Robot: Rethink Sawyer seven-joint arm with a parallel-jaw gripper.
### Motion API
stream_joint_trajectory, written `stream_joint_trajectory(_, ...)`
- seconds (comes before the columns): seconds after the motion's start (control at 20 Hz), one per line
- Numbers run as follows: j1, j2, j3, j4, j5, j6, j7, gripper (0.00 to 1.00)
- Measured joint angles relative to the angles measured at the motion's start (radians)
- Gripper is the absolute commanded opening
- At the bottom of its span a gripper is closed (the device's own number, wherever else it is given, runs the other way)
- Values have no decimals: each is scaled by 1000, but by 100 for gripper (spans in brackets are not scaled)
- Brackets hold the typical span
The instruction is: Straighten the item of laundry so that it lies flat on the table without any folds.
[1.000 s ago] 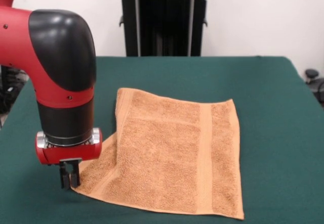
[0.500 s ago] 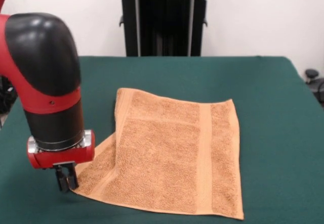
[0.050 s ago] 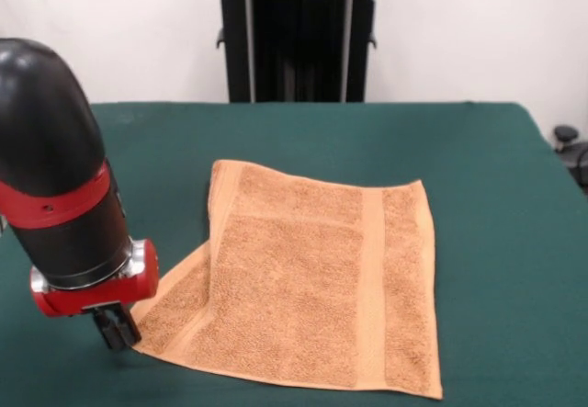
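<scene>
Fingers look pinched together at the towel's (image 3: 303,288) left front corner, though I cannot tell whether the gripper (image 3: 116,330) actually holds cloth. The step looks like dragging that corner outward to open the fold along the left edge; next calls for opening the fingers at the corner. The towel lies mid-table (image 3: 496,196), its long axis running front to back, 1 layer doubled.

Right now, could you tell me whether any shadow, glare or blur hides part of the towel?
Front view: lighting is even, no glare; the towel is sharp; only a faint shadow sits under the tool on the table; the arm covers only the tip of the towel's left front corner.
</scene>
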Motion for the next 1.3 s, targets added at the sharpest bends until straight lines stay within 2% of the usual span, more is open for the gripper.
stream_joint_trajectory(0.75,-5,76,41,-165,-1,186,-70,0)
stream_joint_trajectory(0.8,3,89,42,-197,-3,225,-80,100)
stream_joint_trajectory(1.3,22,114,43,-268,-27,302,-150,100)
